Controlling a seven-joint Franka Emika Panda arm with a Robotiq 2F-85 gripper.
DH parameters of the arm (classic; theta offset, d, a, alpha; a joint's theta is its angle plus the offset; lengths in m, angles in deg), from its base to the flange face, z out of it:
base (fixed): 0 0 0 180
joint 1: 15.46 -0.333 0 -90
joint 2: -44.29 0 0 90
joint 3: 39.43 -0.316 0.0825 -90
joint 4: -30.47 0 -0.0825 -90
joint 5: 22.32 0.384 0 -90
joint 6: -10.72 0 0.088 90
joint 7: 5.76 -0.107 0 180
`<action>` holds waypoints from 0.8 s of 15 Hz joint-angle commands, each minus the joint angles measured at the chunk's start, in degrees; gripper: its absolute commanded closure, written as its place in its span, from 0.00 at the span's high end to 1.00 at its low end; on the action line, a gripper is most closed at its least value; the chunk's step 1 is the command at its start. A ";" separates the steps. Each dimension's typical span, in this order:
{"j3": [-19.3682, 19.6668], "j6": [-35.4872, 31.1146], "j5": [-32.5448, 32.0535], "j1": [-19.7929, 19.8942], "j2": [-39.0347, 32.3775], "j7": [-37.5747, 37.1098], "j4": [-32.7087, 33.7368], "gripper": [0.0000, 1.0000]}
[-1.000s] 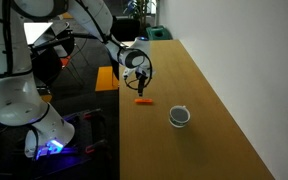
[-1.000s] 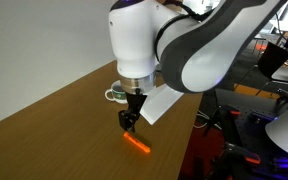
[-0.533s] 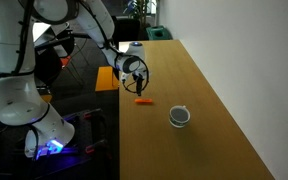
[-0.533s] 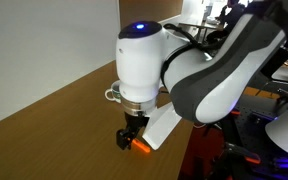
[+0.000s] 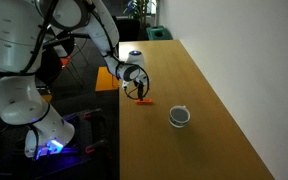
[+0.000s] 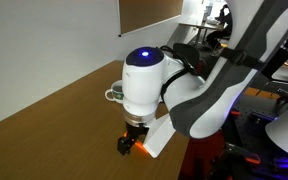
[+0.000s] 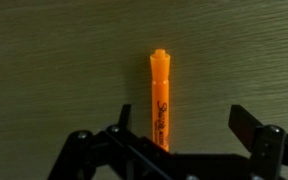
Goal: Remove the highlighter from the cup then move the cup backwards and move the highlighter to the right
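The orange highlighter (image 7: 160, 95) lies flat on the wooden table, between my open fingers and nearer one of them. My gripper (image 7: 184, 125) is open and empty, low over the pen's near end. In both exterior views the gripper (image 5: 139, 92) (image 6: 130, 146) hangs just over the highlighter (image 5: 144, 101) (image 6: 139, 148), close to the table's edge. The small white cup (image 5: 180, 117) stands upright on the table, apart from the pen. In an exterior view the cup (image 6: 114, 95) shows partly behind my arm.
The long wooden table (image 5: 199, 90) runs beside a white wall. Its edge (image 5: 119, 110) drops off next to the highlighter. A white plate is fixed to my gripper. A green object (image 5: 159, 34) stands at the far end.
My gripper has come down over the highlighter and now covers most of it in an exterior view. The highlighter and the cup have not moved.
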 commanded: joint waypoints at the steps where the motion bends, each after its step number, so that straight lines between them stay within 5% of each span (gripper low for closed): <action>1: 2.26 -1.77 0.99 -2.03 -1.49 1.86 1.31 0.87; 4: 2.07 -1.14 1.75 -1.50 -2.38 3.20 2.84 0.78; 5: 2.00 -1.02 1.99 -1.29 -2.67 3.66 3.33 0.84; 12: 1.60 -0.60 4.60 -0.26 -4.84 6.37 5.66 0.88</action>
